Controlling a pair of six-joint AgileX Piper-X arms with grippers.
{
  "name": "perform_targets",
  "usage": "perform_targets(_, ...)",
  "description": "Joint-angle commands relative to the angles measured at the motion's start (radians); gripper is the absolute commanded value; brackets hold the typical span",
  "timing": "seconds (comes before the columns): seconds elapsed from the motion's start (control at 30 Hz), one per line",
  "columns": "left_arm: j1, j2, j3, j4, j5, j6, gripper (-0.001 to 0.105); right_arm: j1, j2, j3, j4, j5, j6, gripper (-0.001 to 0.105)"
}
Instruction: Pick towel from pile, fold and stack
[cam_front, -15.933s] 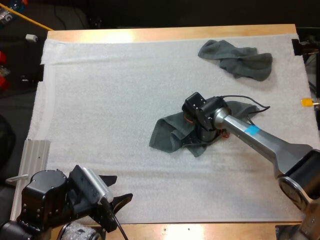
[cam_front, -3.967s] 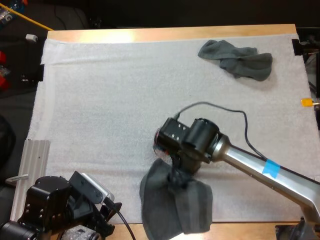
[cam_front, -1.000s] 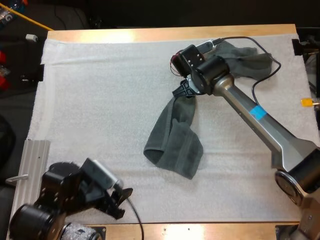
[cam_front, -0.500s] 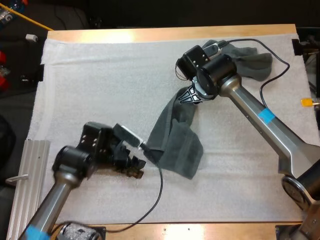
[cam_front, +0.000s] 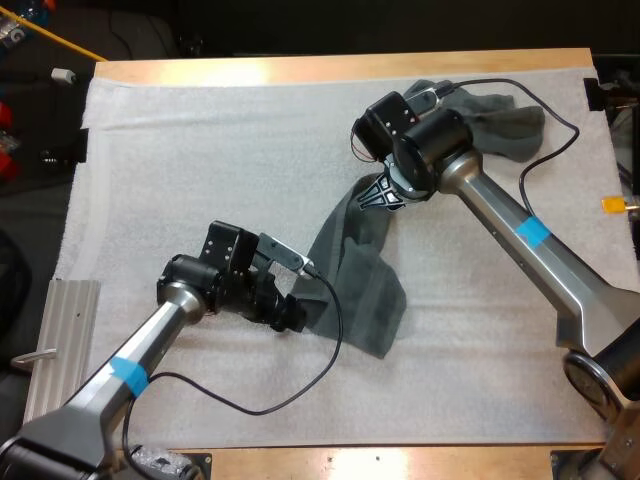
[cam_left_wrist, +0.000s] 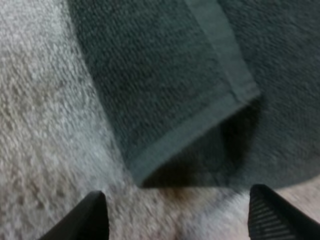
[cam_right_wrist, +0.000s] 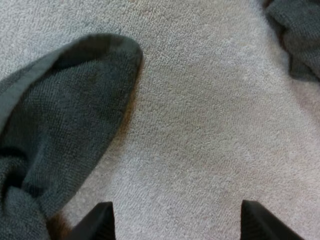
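A: Left gripper (cam_front: 292, 312) stood wide open at a hemmed corner of the towel (cam_front: 355, 270), mid-way across the mat (cam_front: 200, 150).
B: Risk?
A: Closing might have pinched mat, or one layer only. The right gripper (cam_front: 383, 195), also open at the far end, steadied nothing.

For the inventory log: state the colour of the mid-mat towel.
Dark grey-green; the towel shows best in the left wrist view.

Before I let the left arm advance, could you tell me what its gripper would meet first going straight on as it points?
Most likely the hemmed corner of the towel, which lies on the mat straight ahead of the open left gripper; how far off is unclear.
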Motion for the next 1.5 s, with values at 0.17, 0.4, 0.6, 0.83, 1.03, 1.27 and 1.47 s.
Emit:
perform_targets(0.17,-0.005,0.084,-0.011,-0.079,-0.01,-0.022,0.058,-0.003,-0.013,-0.009,0.008,-0.007,-0.001,0.052)
perform_targets(0.4,-0.005,0.128,-0.049,-0.092,-0.01,-0.023,0.036,-0.003,-0.013,-0.009,0.008,-0.007,-0.001,0.052)
perform_targets(0.6,-0.005,0.137,-0.049,-0.127,-0.01,-0.023,0.017,-0.003,-0.013,-0.009,0.008,-0.007,-0.001,0.052)
perform_targets(0.83,-0.005,0.137,-0.05,-0.138,-0.05,-0.023,0.0,-0.003,-0.013,-0.009,0.008,-0.007,0.003,0.052)
perform_targets(1.03,0.024,0.093,-0.074,-0.103,-0.215,-0.015,0.0,-0.003,-0.013,-0.009,0.008,-0.009,0.007,0.052)
perform_targets(1.27,0.185,0.013,-0.161,-0.059,-0.29,-0.015,0.0,-0.003,-0.013,-0.009,0.008,-0.043,0.007,0.052)
perform_targets(1.47,0.294,-0.002,-0.245,-0.052,-0.297,-0.005,0.0,-0.003,-0.013,-0.009,0.008,-0.061,0.007,0.052)
